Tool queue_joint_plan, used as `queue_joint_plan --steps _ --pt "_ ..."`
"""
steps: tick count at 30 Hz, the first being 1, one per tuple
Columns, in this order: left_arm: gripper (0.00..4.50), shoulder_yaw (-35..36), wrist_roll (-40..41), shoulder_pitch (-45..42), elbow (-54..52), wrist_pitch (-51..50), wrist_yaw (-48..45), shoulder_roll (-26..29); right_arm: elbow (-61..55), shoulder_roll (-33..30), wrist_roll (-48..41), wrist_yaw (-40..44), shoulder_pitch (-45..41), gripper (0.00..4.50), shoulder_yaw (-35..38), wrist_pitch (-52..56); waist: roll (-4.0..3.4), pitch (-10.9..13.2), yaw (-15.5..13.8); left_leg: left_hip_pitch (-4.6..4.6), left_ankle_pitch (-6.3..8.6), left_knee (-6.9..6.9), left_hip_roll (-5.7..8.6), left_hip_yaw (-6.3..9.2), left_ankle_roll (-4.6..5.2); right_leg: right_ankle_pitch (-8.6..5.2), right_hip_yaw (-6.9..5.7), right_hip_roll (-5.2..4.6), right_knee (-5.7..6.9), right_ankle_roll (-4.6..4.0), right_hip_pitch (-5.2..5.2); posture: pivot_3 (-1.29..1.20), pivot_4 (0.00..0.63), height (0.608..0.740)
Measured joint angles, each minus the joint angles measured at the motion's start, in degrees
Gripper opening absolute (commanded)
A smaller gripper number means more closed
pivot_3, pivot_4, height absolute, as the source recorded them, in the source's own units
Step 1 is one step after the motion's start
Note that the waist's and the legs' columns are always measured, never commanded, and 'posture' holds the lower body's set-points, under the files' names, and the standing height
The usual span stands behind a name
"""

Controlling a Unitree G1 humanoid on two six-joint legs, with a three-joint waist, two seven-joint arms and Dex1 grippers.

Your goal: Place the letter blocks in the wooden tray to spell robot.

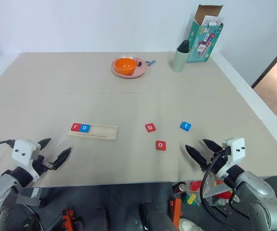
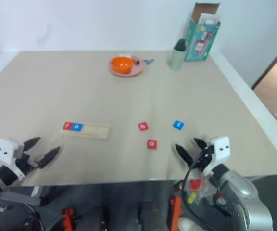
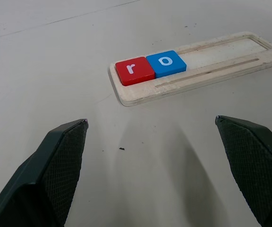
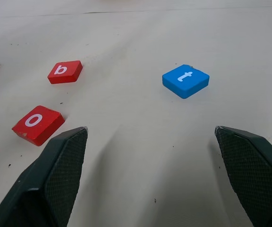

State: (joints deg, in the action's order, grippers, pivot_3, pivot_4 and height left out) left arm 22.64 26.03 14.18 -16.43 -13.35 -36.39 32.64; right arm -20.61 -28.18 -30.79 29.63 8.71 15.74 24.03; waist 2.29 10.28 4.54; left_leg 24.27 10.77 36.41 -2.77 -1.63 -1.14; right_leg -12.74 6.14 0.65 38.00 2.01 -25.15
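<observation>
Three loose letter blocks (image 1: 160,145) mid-table (image 1: 129,96), uncrowded

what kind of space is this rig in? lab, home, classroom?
Most likely a lab or test room, not a home: a bare beige table against a plain white wall, set only with props: letter blocks, wooden tray, pink plate with an orange bowl, an opened cardboard box.

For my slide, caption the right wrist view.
Open right gripper facing loose red b, red o and blue t.
</observation>
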Motion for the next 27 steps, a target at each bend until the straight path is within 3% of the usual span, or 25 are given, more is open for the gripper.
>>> queue_joint_plan --steps 11,19,27 --pt "4.50 -0.23 0.34 -3.98 -1.14 -1.36 1.36 -0.33 -1.05 0.00 0.59 -1.25 0.28 4.46 -0.02 1.37 0.00 0.00 -0.03 0.00 0.00 0.00 -0.02 -0.02 0.01 0.00 -0.01 0.02 0.00 0.00 0.01 0.00 0.150 0.740" --pt "4.50 -0.21 0.33 -4.56 3.90 1.63 -3.44 0.37 -1.59 -0.71 1.64 0.18 0.58 4.46 -0.25 1.04 0.00 0.00 -0.05 0.00 0.00 -0.02 -0.01 -0.02 0.01 0.00 -0.03 0.02 0.00 0.00 0.00 0.00 0.150 0.740" --pt "4.50 -2.61 0.40 -14.27 17.08 7.42 -23.30 11.91 -3.48 -5.27 -2.87 10.26 -10.42 4.46 -5.68 3.24 0.00 0.01 0.05 -0.04 -0.01 -0.02 -0.02 0.03 0.01 0.03 -0.09 0.02 0.00 -0.05 -0.04 0.00 0.150 0.740"
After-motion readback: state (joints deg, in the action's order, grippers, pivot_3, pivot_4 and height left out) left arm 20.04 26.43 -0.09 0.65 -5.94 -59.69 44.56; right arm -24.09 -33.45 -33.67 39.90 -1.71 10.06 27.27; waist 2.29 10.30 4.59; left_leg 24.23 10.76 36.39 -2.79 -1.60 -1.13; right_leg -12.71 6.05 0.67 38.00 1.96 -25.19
